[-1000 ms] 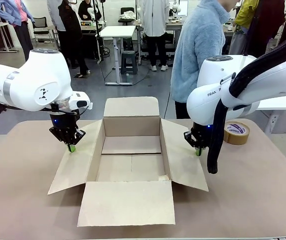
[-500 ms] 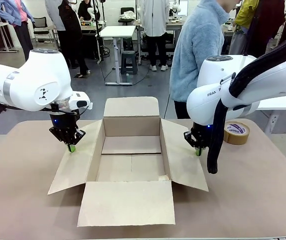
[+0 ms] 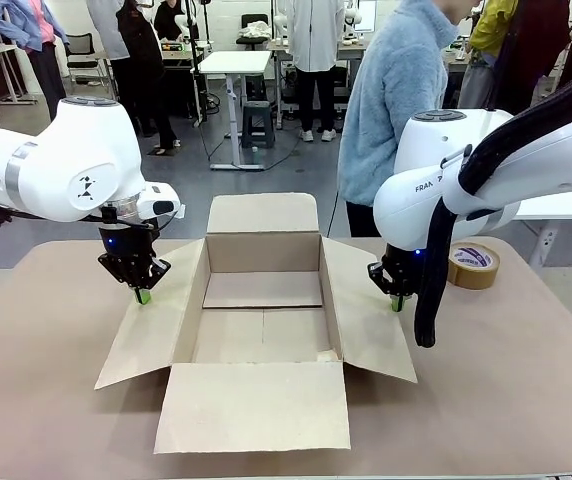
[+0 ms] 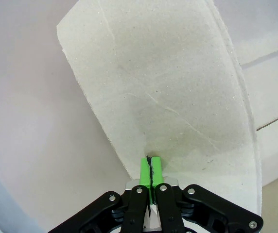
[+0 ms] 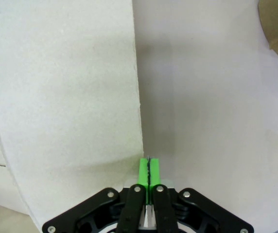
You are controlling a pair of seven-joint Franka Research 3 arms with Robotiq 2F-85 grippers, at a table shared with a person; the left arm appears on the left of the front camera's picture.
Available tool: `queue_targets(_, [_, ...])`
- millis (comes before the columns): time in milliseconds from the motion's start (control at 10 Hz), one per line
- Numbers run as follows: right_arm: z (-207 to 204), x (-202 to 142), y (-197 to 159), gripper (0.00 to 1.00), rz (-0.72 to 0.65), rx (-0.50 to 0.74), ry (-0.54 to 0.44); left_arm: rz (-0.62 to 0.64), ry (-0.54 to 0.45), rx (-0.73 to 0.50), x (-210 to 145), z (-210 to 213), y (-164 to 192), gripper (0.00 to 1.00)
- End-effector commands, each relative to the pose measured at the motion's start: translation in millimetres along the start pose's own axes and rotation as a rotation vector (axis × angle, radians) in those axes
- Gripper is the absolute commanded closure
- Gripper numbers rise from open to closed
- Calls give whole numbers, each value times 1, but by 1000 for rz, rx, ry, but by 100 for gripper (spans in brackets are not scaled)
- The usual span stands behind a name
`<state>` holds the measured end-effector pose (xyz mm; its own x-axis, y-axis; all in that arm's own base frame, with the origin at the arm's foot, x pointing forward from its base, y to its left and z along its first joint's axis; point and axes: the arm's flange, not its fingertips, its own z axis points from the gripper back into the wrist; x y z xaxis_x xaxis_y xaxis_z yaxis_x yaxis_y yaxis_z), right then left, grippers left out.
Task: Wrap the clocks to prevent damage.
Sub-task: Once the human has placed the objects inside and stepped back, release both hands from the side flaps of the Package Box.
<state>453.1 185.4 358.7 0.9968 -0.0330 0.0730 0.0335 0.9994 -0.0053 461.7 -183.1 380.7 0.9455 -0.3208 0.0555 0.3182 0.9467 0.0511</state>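
A: From the front, what sits on the bench (image 3: pixel 46 400)?
B: An open cardboard box (image 3: pixel 263 252) in the middle, all four flaps folded outward. Its floor shows plain cardboard from wall to wall. There is a small pale bit (image 3: pixel 323 354) in the corner at 4 o'clock, too small to tell what.
A: And the claws?
B: The left claw (image 3: pixel 143 296) hangs at 9 o'clock of the box, clenched on nothing, tips down at the outer edge of the left flap (image 3: pixel 156 330). The right claw (image 3: pixel 397 303) is at 3 o'clock, also clenched and holding nothing, at the outer edge of the right flap (image 3: pixel 366 320). A brown tape roll (image 3: pixel 473 266) lies flat at 2 o'clock, just beyond the right arm. A person (image 3: pixel 396 100) in a pale blue fleece stands past the bench at 1 o'clock.
A: The left wrist view?
B: Green pads (image 4: pixel 145 171) pressed together, tips at the flap's edge. The flap spreads toward 12 o'clock, with the bench at 9 o'clock. Whether they touch it I cannot tell.
A: Right wrist?
B: Pads shut tight, just beside the flap's edge, which runs to 12 o'clock. The tape roll peeks in at 1 o'clock.
A: The clocks?
B: Where they are I cannot tell.
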Motion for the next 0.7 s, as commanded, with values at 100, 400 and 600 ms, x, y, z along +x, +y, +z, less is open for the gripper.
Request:
queue_targets(100, [0, -1, 1, 99, -14, -6, -9, 4, -4, 7, 0, 0, 0, 100])
queue_targets(400, [0, -1, 1, 99, -14, -6, -9, 4, -4, 7, 0, 0, 0, 100])
queue_targets(600, [0, -1, 1, 99, -14, -6, -9, 4, -4, 7, 0, 0, 0, 100])
